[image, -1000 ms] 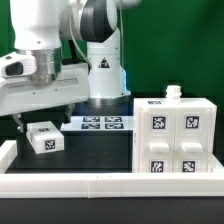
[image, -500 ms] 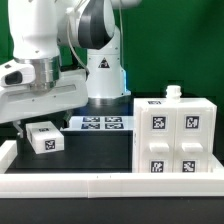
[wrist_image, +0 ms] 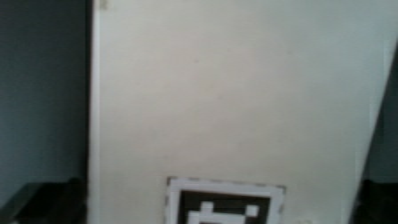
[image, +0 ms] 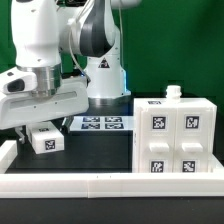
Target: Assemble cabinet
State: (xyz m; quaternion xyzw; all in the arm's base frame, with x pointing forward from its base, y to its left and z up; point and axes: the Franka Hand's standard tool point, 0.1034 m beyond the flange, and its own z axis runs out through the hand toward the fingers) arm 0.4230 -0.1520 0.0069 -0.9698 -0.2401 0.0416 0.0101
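Note:
A small white cabinet piece [image: 43, 139] with a black-and-white tag lies on the dark table at the exterior view's left. My gripper [image: 37, 124] hangs right above it, with the jaws at its top edge. In the wrist view the piece [wrist_image: 231, 100] fills the picture with its tag at the lower edge. My gripper [wrist_image: 210, 205] straddles it, with dark fingertips [wrist_image: 39, 200] showing at both sides, spread wide and open. The white boxy cabinet body [image: 176, 138] with several tags stands at the exterior view's right, apart from the gripper.
The marker board [image: 100, 124] lies flat at the arm's base behind the small piece. A long white border rail [image: 100, 185] runs along the front, with a short end at the left. A small white knob [image: 172, 93] sits on the cabinet body.
The arm has come down onto the small piece. The piece and the cabinet body have not moved.

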